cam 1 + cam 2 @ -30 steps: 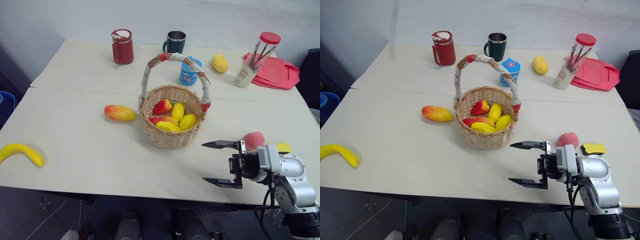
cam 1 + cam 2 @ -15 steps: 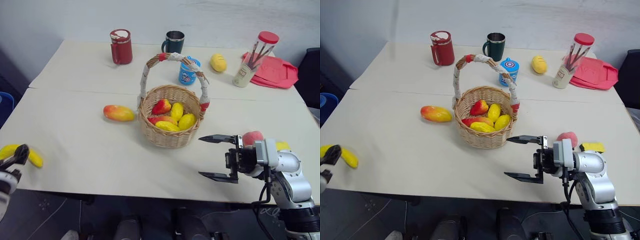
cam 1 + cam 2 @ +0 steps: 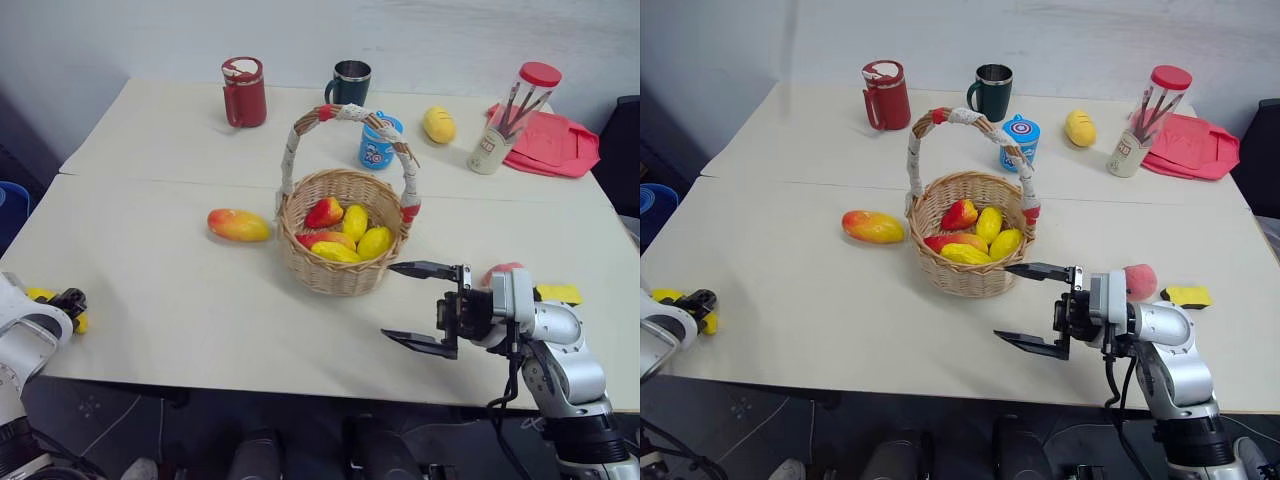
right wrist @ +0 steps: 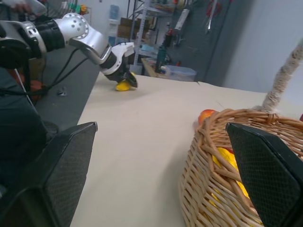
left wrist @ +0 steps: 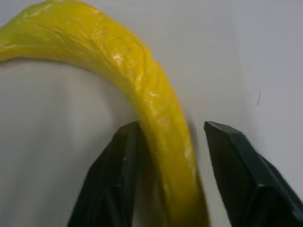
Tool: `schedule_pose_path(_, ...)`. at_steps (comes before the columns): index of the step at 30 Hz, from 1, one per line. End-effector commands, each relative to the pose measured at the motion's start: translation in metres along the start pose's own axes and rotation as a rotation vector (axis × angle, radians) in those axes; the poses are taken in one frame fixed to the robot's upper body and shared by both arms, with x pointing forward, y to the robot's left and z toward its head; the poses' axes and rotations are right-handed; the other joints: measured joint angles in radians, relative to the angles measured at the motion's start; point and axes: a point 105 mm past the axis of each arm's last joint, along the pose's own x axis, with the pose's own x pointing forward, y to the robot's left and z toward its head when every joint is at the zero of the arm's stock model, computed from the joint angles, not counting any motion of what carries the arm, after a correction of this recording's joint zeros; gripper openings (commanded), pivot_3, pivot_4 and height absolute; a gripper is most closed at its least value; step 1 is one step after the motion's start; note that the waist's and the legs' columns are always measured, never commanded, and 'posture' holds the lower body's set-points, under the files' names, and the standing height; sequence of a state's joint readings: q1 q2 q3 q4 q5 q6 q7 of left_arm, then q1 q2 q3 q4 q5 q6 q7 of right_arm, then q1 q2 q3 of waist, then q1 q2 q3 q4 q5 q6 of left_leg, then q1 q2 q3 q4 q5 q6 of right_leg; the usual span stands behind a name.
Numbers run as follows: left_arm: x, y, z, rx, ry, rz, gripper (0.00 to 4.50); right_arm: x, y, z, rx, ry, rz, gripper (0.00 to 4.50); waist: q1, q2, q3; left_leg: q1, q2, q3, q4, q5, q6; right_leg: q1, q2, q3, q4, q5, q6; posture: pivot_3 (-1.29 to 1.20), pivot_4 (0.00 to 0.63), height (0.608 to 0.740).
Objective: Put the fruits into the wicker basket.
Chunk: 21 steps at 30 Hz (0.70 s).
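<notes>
At the lower left of the head views the left gripper (image 3: pixel 68 300) is set around the banana (image 5: pixel 142 94), which lies at the table (image 3: pixel 180 300) edge. In the left wrist view one finger (image 5: pixel 118 179) is seen touching the fruit, while a gap remains beside the other, so the banana is straddled but not yet firmly pinched. A slip could be expected on lifting, because the skin looks smooth and curved and the fruit could be pushed off the near edge.

The right gripper (image 3: pixel 1032 305) is held wide open and empty at lower right, just beside the basket (image 3: pixel 345 245). The basket could be nudged by it. The mango (image 3: pixel 239 225) and peach (image 3: pixel 1139 281) are left outside.
</notes>
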<state>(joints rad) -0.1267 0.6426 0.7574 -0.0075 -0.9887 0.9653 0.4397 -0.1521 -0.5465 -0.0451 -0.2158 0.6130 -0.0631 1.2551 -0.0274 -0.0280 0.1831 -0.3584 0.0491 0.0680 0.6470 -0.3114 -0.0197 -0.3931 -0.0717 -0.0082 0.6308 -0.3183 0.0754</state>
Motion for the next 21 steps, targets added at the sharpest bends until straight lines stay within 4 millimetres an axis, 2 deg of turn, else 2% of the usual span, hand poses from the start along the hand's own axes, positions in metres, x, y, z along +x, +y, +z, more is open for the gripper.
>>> schedule_pose_path(1, -0.018, -0.023, 0.030, 0.052, -0.184, -0.200, 1.01, -0.004, -0.003, 0.006, -0.042, 0.004, -0.027, 4.50, 0.000, 0.000, 0.000, 0.000, 0.000, 0.000, 0.000, 0.000, 0.000, 0.000, 0.000, 0.000, 0.000, 0.000, 0.000, 0.00, 0.150, 0.740)
schedule_pose_path(2, -0.028, -0.028, 0.035, 0.111, -0.220, -0.256, 0.69, -0.007, -0.004, 0.005, -0.043, 0.011, -0.054, 4.50, 0.000, -0.001, 0.000, 0.000, 0.000, -0.001, 0.000, 0.000, 0.000, 0.000, 0.000, 0.000, 0.000, 0.000, 0.000, 0.00, 0.150, 0.740)
schedule_pose_path(3, -0.037, -0.032, 0.039, 0.170, -0.248, -0.311, 0.57, -0.010, -0.005, 0.004, -0.039, 0.016, -0.080, 4.50, -0.001, -0.001, 0.000, -0.001, 0.000, -0.001, -0.001, 0.000, 0.000, 0.000, -0.001, -0.001, -0.001, 0.000, 0.000, 0.00, 0.150, 0.740)
schedule_pose_path(6, -0.074, -0.059, 0.049, 0.378, -0.331, -0.571, 0.57, -0.024, -0.013, 0.003, -0.027, 0.030, -0.198, 4.50, -0.002, 0.000, 0.000, -0.002, 0.000, -0.001, -0.003, 0.001, -0.004, -0.001, -0.002, -0.001, -0.003, -0.001, -0.003, 0.00, 0.150, 0.740)
schedule_pose_path(7, -0.096, -0.080, 0.045, 0.507, -0.357, -0.744, 0.57, -0.030, -0.016, 0.002, -0.032, 0.044, -0.235, 4.50, -0.002, 0.000, 0.000, -0.003, 0.000, -0.001, -0.003, 0.000, -0.005, -0.002, -0.002, -0.001, -0.003, -0.002, -0.004, 0.00, 0.150, 0.740)
schedule_pose_path(8, -0.110, -0.092, 0.039, 0.597, -0.364, -0.862, 0.57, -0.034, -0.018, 0.002, -0.036, 0.053, -0.256, 4.50, -0.002, 0.001, 0.000, -0.003, 0.000, -0.001, -0.003, 0.000, -0.005, -0.002, -0.003, -0.001, -0.004, -0.002, -0.004, 0.00, 0.150, 0.740)
schedule_pose_path(10, -0.141, -0.114, -0.007, 0.914, -0.159, -1.168, 0.57, -0.044, -0.023, 0.003, -0.070, 0.096, -0.278, 4.50, -0.002, 0.001, 0.000, -0.006, -0.001, -0.001, -0.003, -0.001, -0.006, -0.004, -0.004, -0.002, -0.004, -0.003, -0.006, 0.00, 0.150, 0.740)
schedule_pose_path(11, -0.150, -0.120, -0.022, 1.016, -0.082, -1.278, 0.57, -0.047, -0.025, 0.003, -0.077, 0.104, -0.288, 4.50, -0.001, 0.003, 0.001, -0.007, -0.001, -0.002, -0.003, -0.002, -0.008, -0.004, -0.004, -0.003, -0.005, -0.004, -0.007, 0.00, 0.150, 0.740)
schedule_pose_path(12, -0.153, -0.127, -0.030, 1.078, -0.036, -1.346, 0.57, -0.048, -0.025, 0.003, -0.079, 0.110, -0.291, 4.50, 0.001, 0.008, 0.002, -0.008, -0.002, -0.002, -0.002, -0.003, -0.008, -0.005, -0.006, -0.003, -0.005, -0.005, -0.009, 0.00, 0.150, 0.740)
schedule_pose_path(14, -0.157, -0.152, -0.033, 1.125, -0.038, -1.479, 0.57, -0.049, -0.025, 0.003, -0.078, 0.120, -0.286, 4.50, 0.006, 0.014, 0.002, -0.009, -0.004, -0.001, -0.003, -0.004, -0.002, -0.004, -0.008, -0.003, -0.006, -0.006, -0.012, 0.00, 0.150, 0.740)
schedule_pose_path(16, -0.158, -0.179, -0.038, 1.146, -0.037, -1.597, 0.57, -0.048, -0.024, 0.003, -0.082, 0.123, -0.286, 4.50, 0.007, 0.014, 0.002, -0.010, -0.003, -0.001, -0.002, 0.000, 0.004, -0.004, -0.007, -0.004, -0.005, -0.007, -0.012, 0.00, 0.150, 0.740)
schedule_pose_path(18, -0.155, -0.200, -0.040, 1.145, -0.049, -1.658, 0.57, -0.048, -0.023, 0.004, -0.086, 0.122, -0.287, 4.50, 0.008, 0.014, 0.002, -0.009, -0.002, -0.001, -0.002, 0.002, 0.005, -0.003, -0.005, -0.005, -0.004, -0.002, -0.003, 0.00, 0.150, 0.740)
schedule_pose_path(21, -0.129, -0.234, -0.036, 1.096, -0.060, -1.642, 0.57, -0.044, -0.009, 0.006, -0.072, 0.123, -0.250, 4.50, -0.002, 0.014, 0.002, -0.009, -0.003, 0.001, 0.000, 0.002, 0.006, -0.003, -0.003, -0.004, -0.003, 0.001, 0.002, 0.00, 0.150, 0.740)
